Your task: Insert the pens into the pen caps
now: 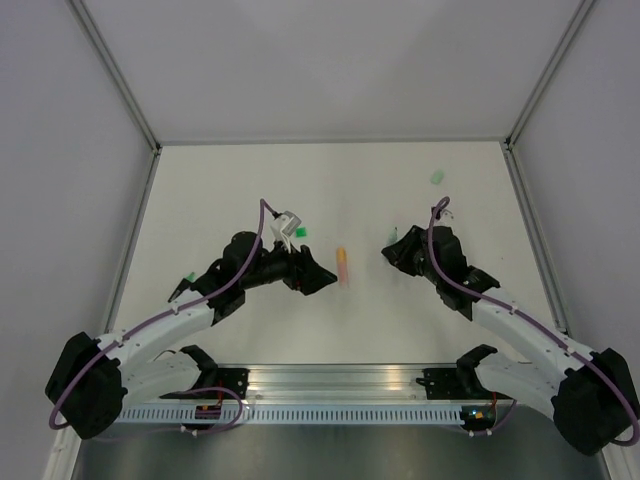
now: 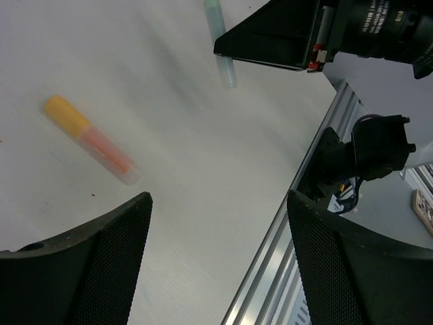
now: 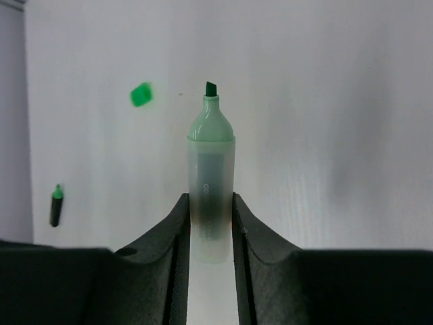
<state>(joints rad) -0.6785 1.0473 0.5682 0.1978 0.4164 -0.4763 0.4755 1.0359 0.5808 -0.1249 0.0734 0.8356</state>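
1. Top view: the left end effector [image 1: 318, 280] sits well above the tabletop [image 1: 330, 190], just left of the orange pen [image 1: 343, 266]. That pen lies flat between the two arms, but the placing reads as readiness to take what the right end effector holds. The right end effector [image 1: 390, 248] waits on the pen's other side, with the pale green pen [image 1: 394, 237] showing only as a speck at its front. The green cap [image 1: 299, 232] lies beside the left wrist. A second green cap [image 1: 437, 176] lies well apart, toward the far right. A dark pen [image 1: 187, 278] seems to lie by the left forearm, though it is too small to be sure. No orange cap shows loose.

2. Left wrist view: this end effector is spread wide with nothing between its sides. The orange pen lies ahead and left of the gap, untouched. The wide spread probably serves to receive the green pen. The orange pen already wears its cap.

3. Right wrist view: this end effector is narrow, clamped on the lower barrel of the pale green pen. The pen's bare tip points away, past the fingers [image 3: 260, 240]. Gripping low leaves the tip end free, which a cap needs. The green cap lies loose ahead and left of the tip, apart from it, so this pen is not yet capped.
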